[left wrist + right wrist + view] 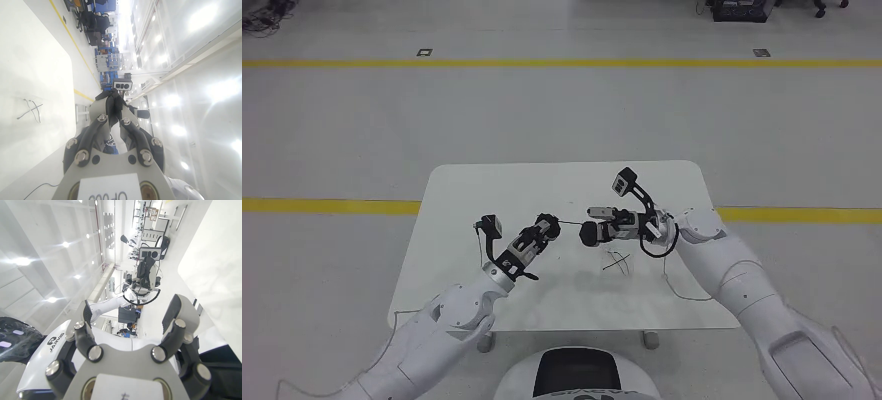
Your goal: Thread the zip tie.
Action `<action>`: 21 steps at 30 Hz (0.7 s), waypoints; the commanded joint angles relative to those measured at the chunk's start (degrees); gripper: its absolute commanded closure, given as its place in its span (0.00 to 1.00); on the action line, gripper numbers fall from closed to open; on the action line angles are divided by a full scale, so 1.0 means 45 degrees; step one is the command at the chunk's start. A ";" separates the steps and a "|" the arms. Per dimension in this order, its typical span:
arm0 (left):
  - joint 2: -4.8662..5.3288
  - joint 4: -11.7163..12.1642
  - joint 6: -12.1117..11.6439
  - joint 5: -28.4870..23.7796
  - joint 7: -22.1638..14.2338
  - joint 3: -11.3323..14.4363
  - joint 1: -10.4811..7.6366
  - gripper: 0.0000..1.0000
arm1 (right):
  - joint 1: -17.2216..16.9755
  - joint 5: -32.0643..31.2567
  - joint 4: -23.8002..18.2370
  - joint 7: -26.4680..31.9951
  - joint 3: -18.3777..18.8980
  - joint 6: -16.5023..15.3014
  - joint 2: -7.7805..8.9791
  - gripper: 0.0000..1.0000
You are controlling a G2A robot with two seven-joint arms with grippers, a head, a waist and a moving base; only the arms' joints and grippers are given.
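Observation:
My left gripper (547, 224) (113, 94) is held above the middle of the white table (502, 190), its black-padded fingers shut. A thin dark zip tie (572, 221) sticks out of the fingertips toward my right gripper (589, 224) (130, 308). The right gripper faces it a short way off, open, with nothing between its fingers. The right wrist view has the left gripper (148, 260) straight ahead, beyond the open fingers. The strap is too thin to make out in either wrist view.
A few loose zip ties (617, 262) (32, 111) lie crossed on the table just under and in front of the right gripper. A thin strand (672, 285) lies near the table's right front. The table's rounded edges are well away from the grippers on all sides.

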 commanded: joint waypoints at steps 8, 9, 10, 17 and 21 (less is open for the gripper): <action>0.0000 0.0000 0.0000 0.0000 0.0000 0.0000 0.0000 1.00 | 0.0046 -0.0081 0.0479 0.0546 0.0408 -0.0027 -0.0121 0.56; 0.0000 0.0000 0.0000 0.0000 0.0000 0.0000 0.0000 1.00 | 0.0037 -0.0108 0.0487 0.0590 0.0456 -0.0027 -0.0135 0.58; 0.0000 0.0000 0.0000 0.0000 0.0000 0.0000 0.0000 1.00 | 0.0027 -0.0161 0.0491 0.0649 0.0511 -0.0027 -0.0157 0.58; 0.0000 0.0000 0.0000 0.0000 0.0000 0.0000 0.0000 1.00 | 0.0014 -0.0475 0.0588 0.0920 0.0724 -0.0027 -0.0331 0.66; 0.0000 0.0000 0.0000 0.0000 0.0000 0.0000 0.0000 1.00 | 0.0015 -0.0645 0.0680 0.0978 0.0869 -0.0027 -0.0429 0.76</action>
